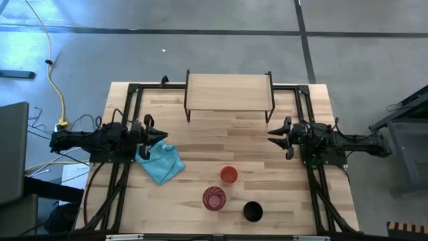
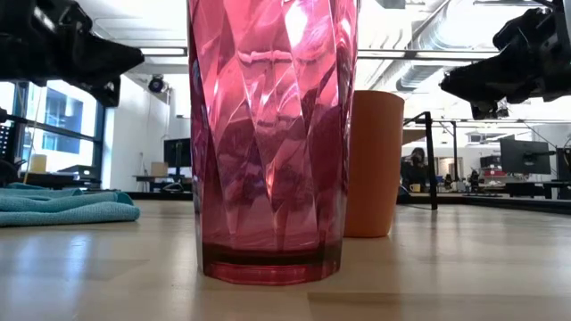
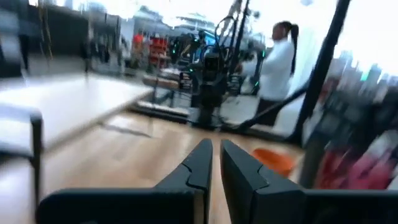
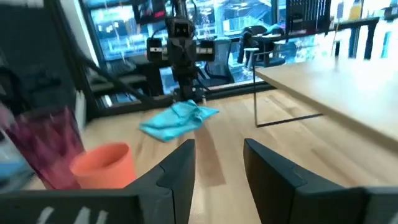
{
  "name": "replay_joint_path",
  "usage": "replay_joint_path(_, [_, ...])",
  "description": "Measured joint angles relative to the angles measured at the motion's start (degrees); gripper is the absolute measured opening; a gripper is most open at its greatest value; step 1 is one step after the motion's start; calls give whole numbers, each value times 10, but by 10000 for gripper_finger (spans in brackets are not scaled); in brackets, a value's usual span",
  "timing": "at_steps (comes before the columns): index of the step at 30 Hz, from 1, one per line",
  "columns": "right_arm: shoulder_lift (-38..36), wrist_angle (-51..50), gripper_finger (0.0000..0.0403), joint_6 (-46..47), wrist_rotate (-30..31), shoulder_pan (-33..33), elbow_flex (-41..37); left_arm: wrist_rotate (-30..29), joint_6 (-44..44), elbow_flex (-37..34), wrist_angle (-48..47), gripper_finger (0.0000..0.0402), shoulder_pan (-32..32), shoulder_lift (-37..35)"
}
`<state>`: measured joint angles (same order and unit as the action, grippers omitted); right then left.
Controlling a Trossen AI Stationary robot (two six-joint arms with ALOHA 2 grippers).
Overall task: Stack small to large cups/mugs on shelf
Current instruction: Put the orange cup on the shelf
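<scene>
Three cups stand upright on their bases near the table's near edge. The orange cup [image 1: 229, 175] is farthest back, the pink ribbed tumbler [image 1: 214, 198] sits in front of it, and the black cup [image 1: 252, 211] is nearest the edge. In the low view the tumbler [image 2: 272, 134] fills the middle, the orange cup [image 2: 375, 160] stands behind it, and the black cup is out of view. The shelf [image 1: 227, 94] stands on its black legs at the far edge. My left gripper [image 1: 162, 137] hovers shut above the blue cloth's far corner. My right gripper [image 1: 271, 136] hovers open, facing it, near the shelf's right leg.
A light blue cloth [image 1: 160, 163] lies crumpled on the table's left half, under the left gripper. Bare wood lies between the two grippers and in front of the shelf. A person [image 3: 277, 68] stands in the room beyond the table.
</scene>
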<state>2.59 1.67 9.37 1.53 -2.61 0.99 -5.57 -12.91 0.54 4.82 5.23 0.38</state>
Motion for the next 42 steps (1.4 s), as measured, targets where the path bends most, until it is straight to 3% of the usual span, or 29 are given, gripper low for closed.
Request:
replay_joint_path(6, [0, 10, 129, 140, 0, 0, 0, 0, -169, 0, 1, 23, 0, 0])
replay_joint_path(12, [0, 34, 129, 301, 0, 0, 0, 6, -242, 0, 2, 24, 0, 0])
replay_joint_path(18, [0, 33, 129, 343, 3, 0, 0, -21, -247, 0, 2, 24, 0, 0])
replay_joint_path(20, [0, 33, 129, 349, 4, 0, 0, -30, -289, 0, 3, 24, 0, 0])
replay_joint_path(22, [0, 33, 129, 380, 4, 0, 0, -16, -342, 0, 5, 24, 0, 0])
replay_joint_path(25, [0, 33, 129, 416, 8, 0, 0, 41, -355, 0, 13, 24, 0, 0])
replay_joint_path(31, [0, 33, 129, 367, 64, 0, 0, 126, -369, 0, 31, 24, 0, 3])
replay_joint_path(37, [0, 0, 129, 337, 121, 0, 0, 92, -256, 0, 24, 24, 0, 4])
replay_joint_path(42, [8, -2, 129, 294, 119, 0, 1, 86, -254, 0, 21, 24, 0, 4])
